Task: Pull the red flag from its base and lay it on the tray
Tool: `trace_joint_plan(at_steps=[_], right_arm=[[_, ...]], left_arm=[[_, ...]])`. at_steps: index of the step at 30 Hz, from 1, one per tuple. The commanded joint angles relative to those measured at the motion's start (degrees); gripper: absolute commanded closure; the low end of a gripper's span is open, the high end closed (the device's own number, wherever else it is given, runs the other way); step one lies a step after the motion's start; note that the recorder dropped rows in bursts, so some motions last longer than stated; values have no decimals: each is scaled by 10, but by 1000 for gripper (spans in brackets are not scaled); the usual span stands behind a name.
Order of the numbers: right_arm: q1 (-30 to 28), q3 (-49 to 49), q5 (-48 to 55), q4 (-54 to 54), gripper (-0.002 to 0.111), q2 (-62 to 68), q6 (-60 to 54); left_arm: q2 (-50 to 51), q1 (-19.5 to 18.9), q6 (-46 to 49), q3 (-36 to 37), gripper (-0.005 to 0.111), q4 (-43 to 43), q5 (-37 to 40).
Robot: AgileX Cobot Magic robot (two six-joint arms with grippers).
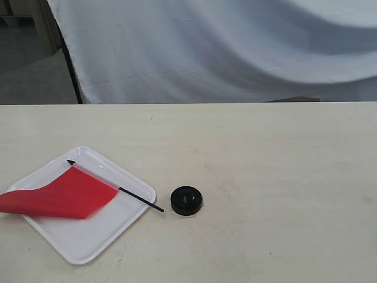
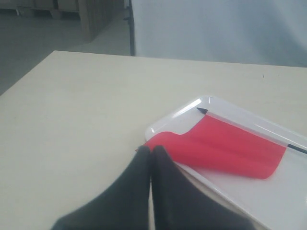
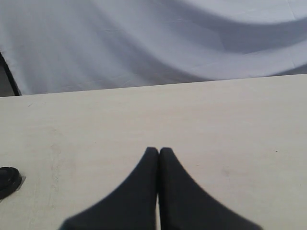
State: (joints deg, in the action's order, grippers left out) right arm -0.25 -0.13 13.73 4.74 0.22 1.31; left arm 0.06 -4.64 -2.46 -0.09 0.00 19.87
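Flag (image 1: 65,197): red cloth on a thin black stick, lying flat on the white tray (image 1: 88,244) at the exterior frame's lower left, its stick end poking past the rim toward the black base (image 1: 187,200) just beside the tray. My left claw (image 2: 151,149): fingers pressed together, empty, near the cloth's corner. My right claw (image 3: 159,151): closed on nothing, over the table (image 3: 230,124).

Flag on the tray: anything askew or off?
Slightly. The red flag lies across the tray but not wholly inside it: the cloth hangs past the tray's left corner, and the stick's bare end pokes over the rim toward the base, which sits upright and empty.
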Motion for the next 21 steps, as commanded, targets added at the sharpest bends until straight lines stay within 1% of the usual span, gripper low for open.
trace_joint_plan(at_steps=[1,21], right_arm=[[-3,1,1,-2,108,-2,0],[-3,1,-1,-2,108,-2,7]], left_arm=[[-1,-1,1,1,107,0,-2],[-1,-1,1,1,107,0,-2]])
